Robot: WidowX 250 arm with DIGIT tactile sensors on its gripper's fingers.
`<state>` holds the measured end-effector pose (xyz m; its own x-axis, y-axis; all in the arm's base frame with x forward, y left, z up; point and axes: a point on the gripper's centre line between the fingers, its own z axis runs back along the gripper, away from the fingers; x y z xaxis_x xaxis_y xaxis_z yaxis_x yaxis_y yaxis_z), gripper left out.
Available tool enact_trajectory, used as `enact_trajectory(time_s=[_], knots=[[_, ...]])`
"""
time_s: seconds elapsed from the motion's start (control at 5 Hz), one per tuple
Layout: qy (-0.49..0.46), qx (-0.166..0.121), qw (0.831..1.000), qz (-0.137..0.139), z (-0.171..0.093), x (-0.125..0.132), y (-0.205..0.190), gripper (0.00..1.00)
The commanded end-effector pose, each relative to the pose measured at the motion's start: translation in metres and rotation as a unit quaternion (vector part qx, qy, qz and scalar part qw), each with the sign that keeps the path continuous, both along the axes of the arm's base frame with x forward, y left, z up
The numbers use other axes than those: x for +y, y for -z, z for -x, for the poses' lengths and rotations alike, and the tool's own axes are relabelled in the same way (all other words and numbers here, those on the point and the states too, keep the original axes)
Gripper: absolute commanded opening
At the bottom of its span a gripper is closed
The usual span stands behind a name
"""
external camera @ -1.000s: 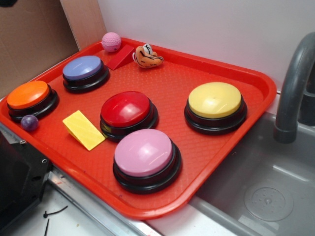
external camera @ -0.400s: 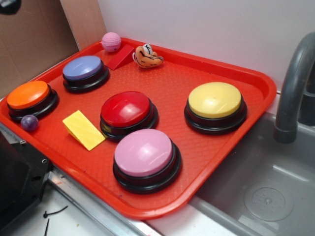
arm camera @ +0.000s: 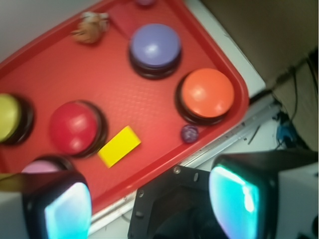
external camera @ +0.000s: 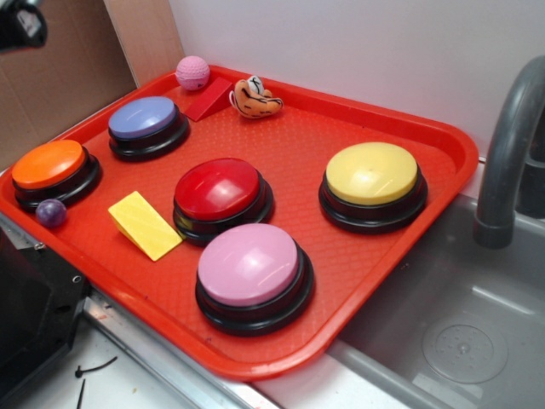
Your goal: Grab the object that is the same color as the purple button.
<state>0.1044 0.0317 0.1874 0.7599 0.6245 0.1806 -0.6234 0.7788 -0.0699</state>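
Observation:
The small dark purple ball (external camera: 50, 212) lies on the red tray (external camera: 298, 145) at its front left corner, beside the orange button (external camera: 49, 164). It also shows in the wrist view (arm camera: 189, 133) below the orange button (arm camera: 207, 93). The bluish-lavender purple button (external camera: 143, 118) stands at the back left; the wrist view shows it at the top (arm camera: 155, 46). My gripper (arm camera: 152, 206) is open and empty, high above the tray's left edge. Only a dark bit of it (external camera: 21, 24) shows at the exterior view's top left corner.
Red (external camera: 218, 189), yellow (external camera: 372, 174) and pink-lilac (external camera: 249, 265) buttons stand on the tray. A yellow wedge (external camera: 143, 225), a red wedge (external camera: 208, 99), a textured pink ball (external camera: 193, 72) and a tiger toy (external camera: 255, 98) lie there too. A grey sink (external camera: 460, 332) with a faucet (external camera: 511, 145) is at the right.
The gripper has come further into the exterior view at the top left corner. Nothing on the tray has moved.

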Motion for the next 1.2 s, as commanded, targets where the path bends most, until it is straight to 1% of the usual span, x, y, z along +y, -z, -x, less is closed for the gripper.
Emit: enact_trajectory(time_s=[0.0,0.2,0.4,0.6,0.8,1.0], knots=[[-0.067,-0.005,0.998,-0.021,-0.009,0.033,0.047,1.0],[-0.071,0.016,0.997,-0.028,-0.016,0.041,0.068,1.0],[-0.064,0.038,0.996,-0.042,-0.014,0.041,0.088,1.0],[-0.078,0.087,0.992,-0.054,-0.006,0.051,0.124,1.0],[-0.077,0.087,0.992,-0.051,-0.004,0.053,0.134,1.0],[-0.083,0.084,0.992,-0.041,0.0,0.058,0.146,1.0]])
